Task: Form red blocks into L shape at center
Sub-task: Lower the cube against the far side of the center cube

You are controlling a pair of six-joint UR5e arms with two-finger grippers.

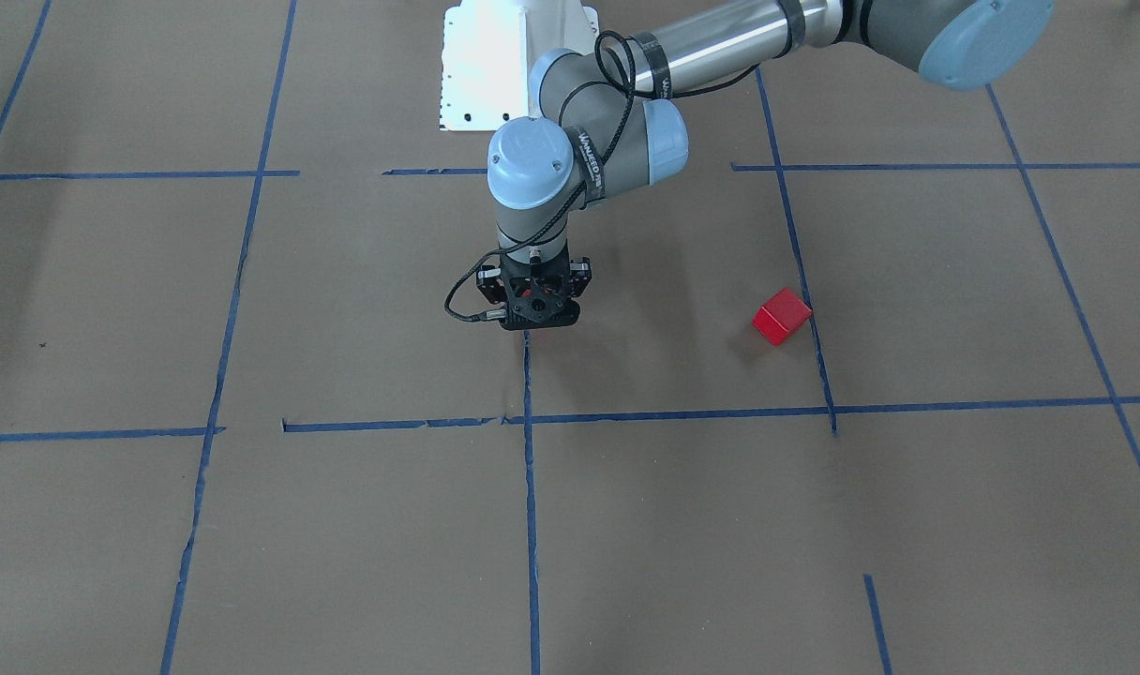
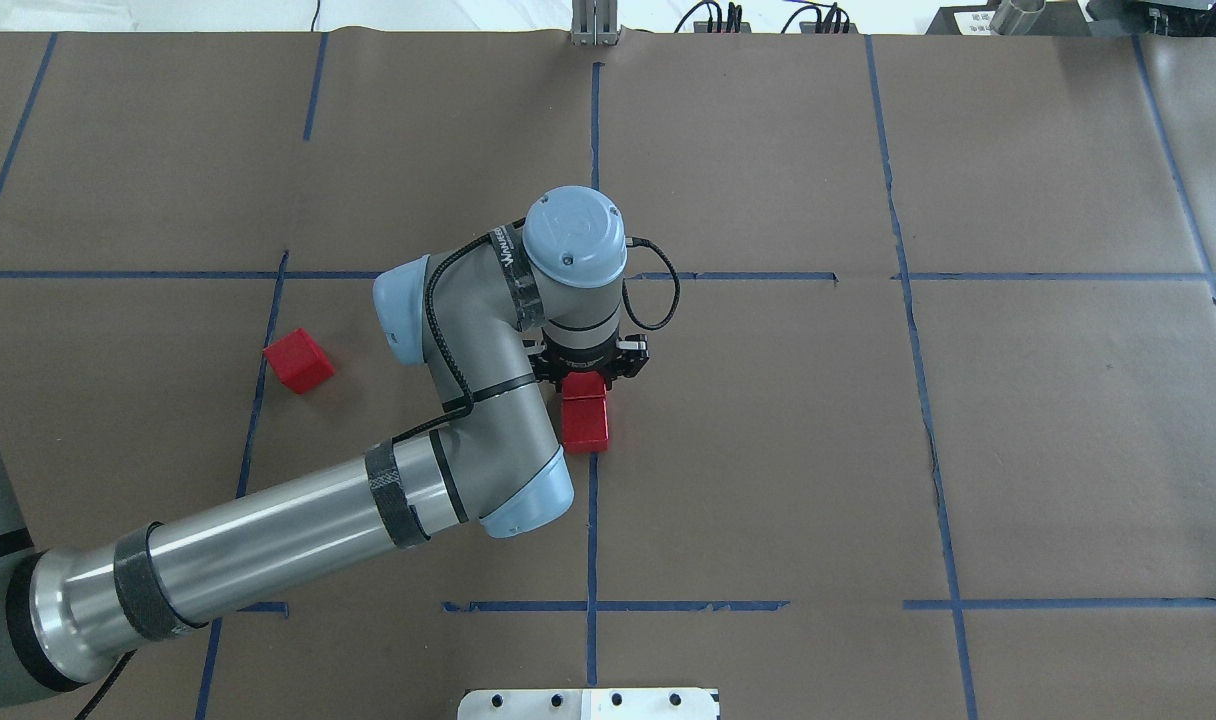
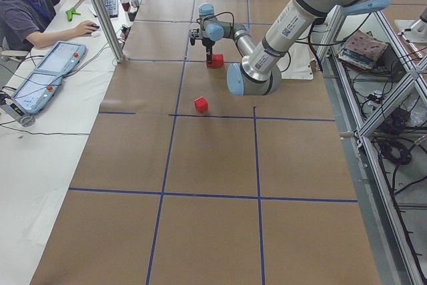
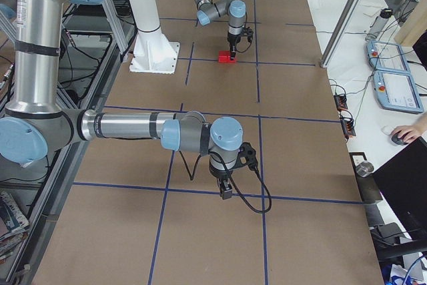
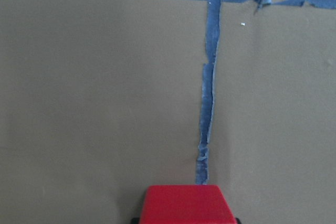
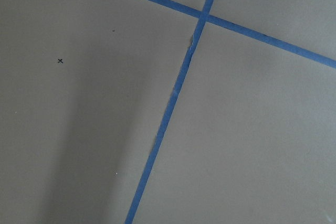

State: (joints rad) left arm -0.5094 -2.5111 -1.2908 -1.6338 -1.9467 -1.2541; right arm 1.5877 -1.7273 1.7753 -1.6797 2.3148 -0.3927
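Two red blocks [image 2: 585,428] lie in line at the center [image 2: 748,420], the left gripper [image 2: 587,376] seemingly with fingers closed on the far block [image 5: 186,204], while the third block [image 2: 299,360] sits well left, not yet placed.

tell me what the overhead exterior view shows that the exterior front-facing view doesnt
Only overhead: two glossy red cubes set in a row on the vertical blue tape line, the farther one partly under the left gripper. In the front-facing view the gripper all but hides them.
Only front-facing: the white metal robot base seen broadly; overhead catches just its edge.
Both: the lone glossy red cube lying apart beside another tape line, and the left arm reaching in over the middle.
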